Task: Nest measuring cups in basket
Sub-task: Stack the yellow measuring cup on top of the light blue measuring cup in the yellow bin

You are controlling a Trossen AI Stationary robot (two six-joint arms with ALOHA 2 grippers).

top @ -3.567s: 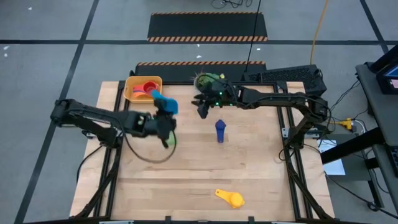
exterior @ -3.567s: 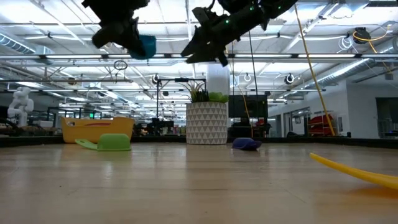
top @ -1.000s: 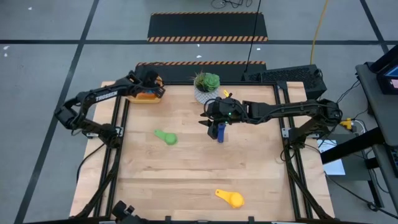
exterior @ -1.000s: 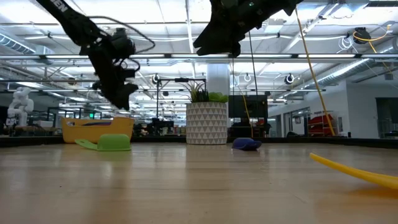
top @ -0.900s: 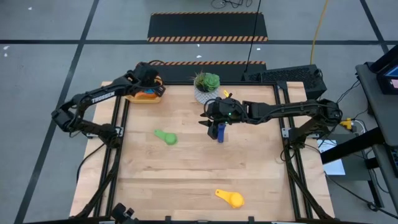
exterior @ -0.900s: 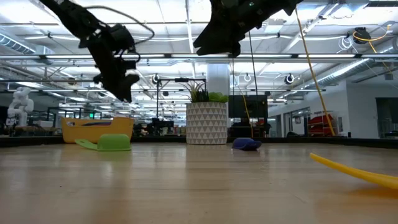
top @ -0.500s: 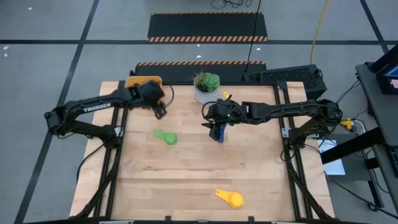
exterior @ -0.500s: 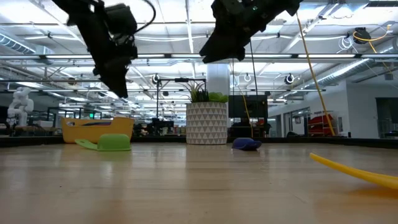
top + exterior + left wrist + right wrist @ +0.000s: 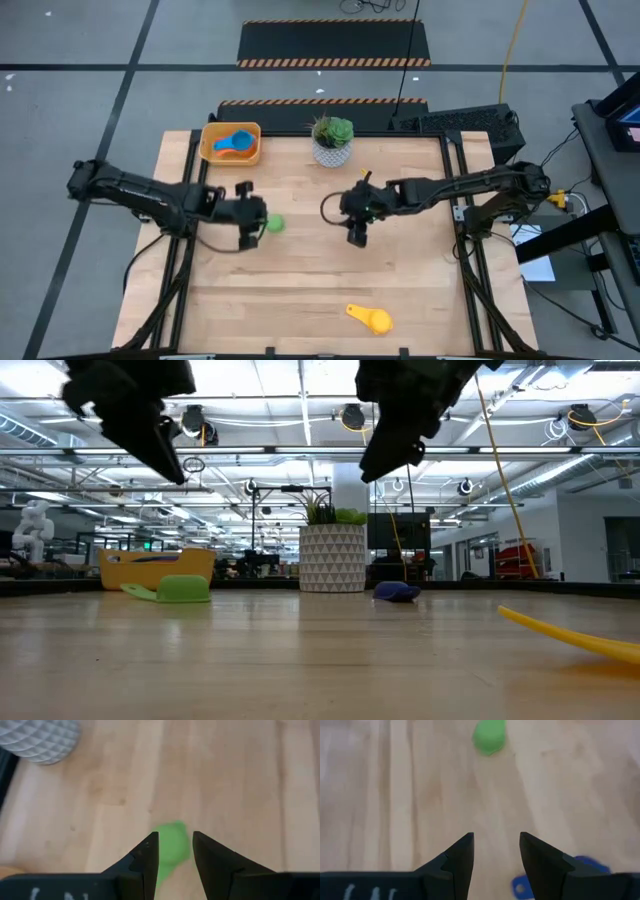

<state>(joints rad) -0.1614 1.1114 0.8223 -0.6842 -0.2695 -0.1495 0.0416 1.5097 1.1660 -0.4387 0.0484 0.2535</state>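
Observation:
The yellow-orange basket (image 9: 207,150) stands at the table's far left corner with a light blue cup (image 9: 235,143) in it. A green cup (image 9: 273,224) lies on the table left of centre, open side down in the low view (image 9: 178,589). My left gripper (image 9: 252,222) hangs open well above it; the left wrist view shows the green cup (image 9: 170,847) between its fingers (image 9: 175,838). My right gripper (image 9: 356,232) is open at mid-table, high over the dark blue cup (image 9: 397,591), which it hides in the high view. A yellow cup (image 9: 370,318) lies near the near edge.
A white patterned pot with a green plant (image 9: 332,140) stands at the far edge, between basket and right arm. The right wrist view shows the dark blue cup (image 9: 585,864) beside its fingers and the green cup (image 9: 489,735) farther off. Bare wood lies between the cups.
My left gripper has left the basket, swung toward the near edge and is still moving above the green cup, staying high over the table. The light blue cup now shows lying in the basket. My right gripper has shifted a little toward the near edge over the dark blue cup.

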